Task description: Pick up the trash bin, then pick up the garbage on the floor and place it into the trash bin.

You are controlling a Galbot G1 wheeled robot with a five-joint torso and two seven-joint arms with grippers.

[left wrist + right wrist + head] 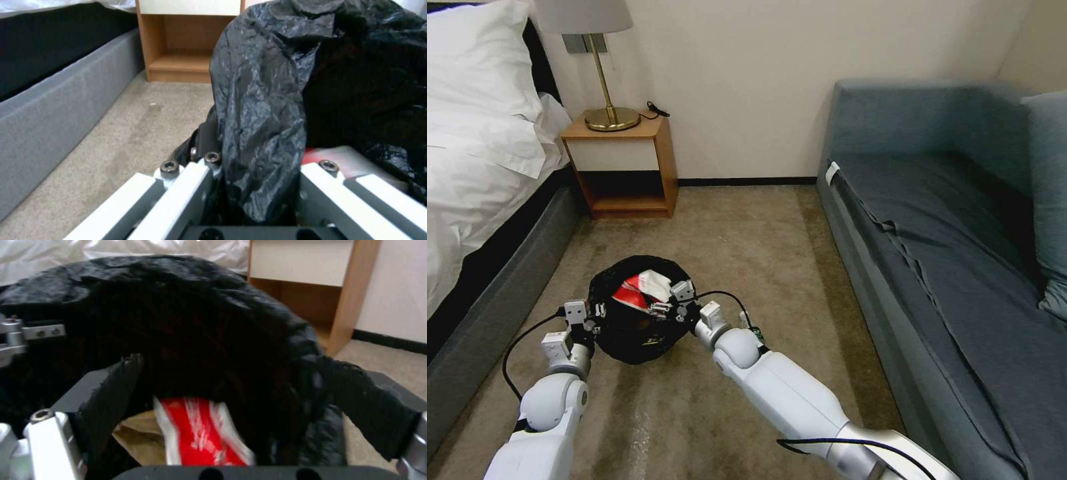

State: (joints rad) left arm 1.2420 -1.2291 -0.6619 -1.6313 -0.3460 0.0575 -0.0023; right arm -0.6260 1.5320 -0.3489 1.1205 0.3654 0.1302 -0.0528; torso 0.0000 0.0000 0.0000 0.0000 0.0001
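bin held at the rim, wrapper down inside it

the small round trash bin [635, 337], wrapped in a crinkled glossy black plastic bag, is out in the middle of the short beige carpet [747, 233], between the bed with white linen [474, 147] and the grey-blue fabric sofa [960, 253]. behind it against the wall stands a boxy wooden nightstand [624, 167] with a brass lamp [607, 80] on top.

the left gripper [584, 319] is on the bin's left rim, its white fingers [186, 186] clamped on a fold of the wrinkly bag, which bunches up between them in the left wrist view.

the right gripper [675, 299] is over the bin's opening from the right side, its jaws spread apart above a flat red-and-white wrapper [200, 433]. the dark, frayed-looking pads [115, 390] don't touch it. the wrapper is inside the bin, below its rim, and in the right wrist view a tan crumpled paper bag [135, 436] lies just under it, inside the black liner.
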